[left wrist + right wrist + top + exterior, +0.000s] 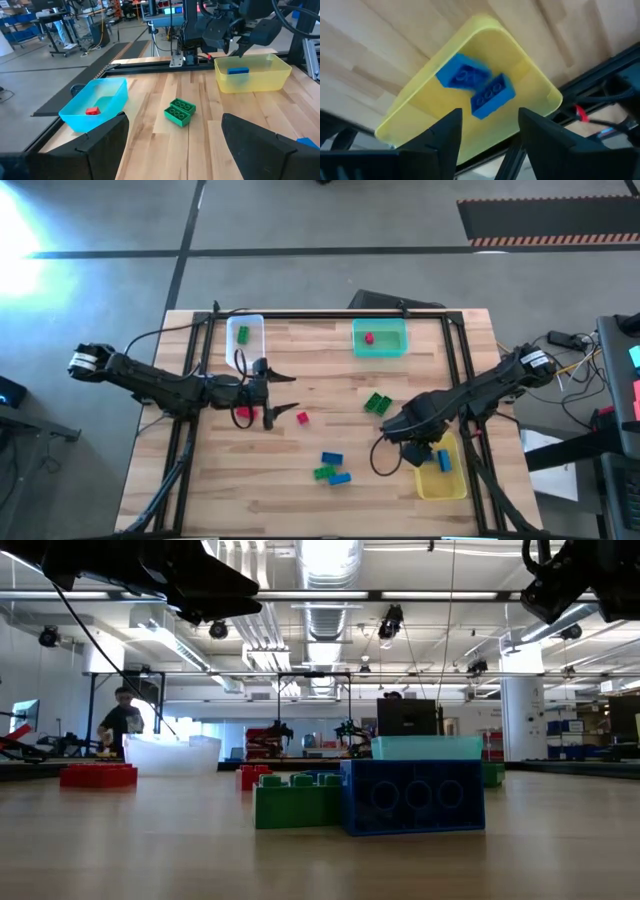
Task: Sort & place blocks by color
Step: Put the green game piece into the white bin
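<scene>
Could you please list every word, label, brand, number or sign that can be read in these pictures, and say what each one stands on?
None can be read.
The blue block nearest the low camera shows only round stud rings, no lettering.
The yellow bin, teal bin and clear bin carry no visible labels.
Screens and shelves in the room behind are too blurred to read.

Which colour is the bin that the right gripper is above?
Yellow. The bin shows best in the right wrist view, below the right gripper, with blue blocks inside.

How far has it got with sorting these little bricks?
Partly done: clear bin holds green, teal bin a red, yellow bin blue. The right claw, open, is above the yellow bin. Red, green and blue bricks remain on the table.
</scene>
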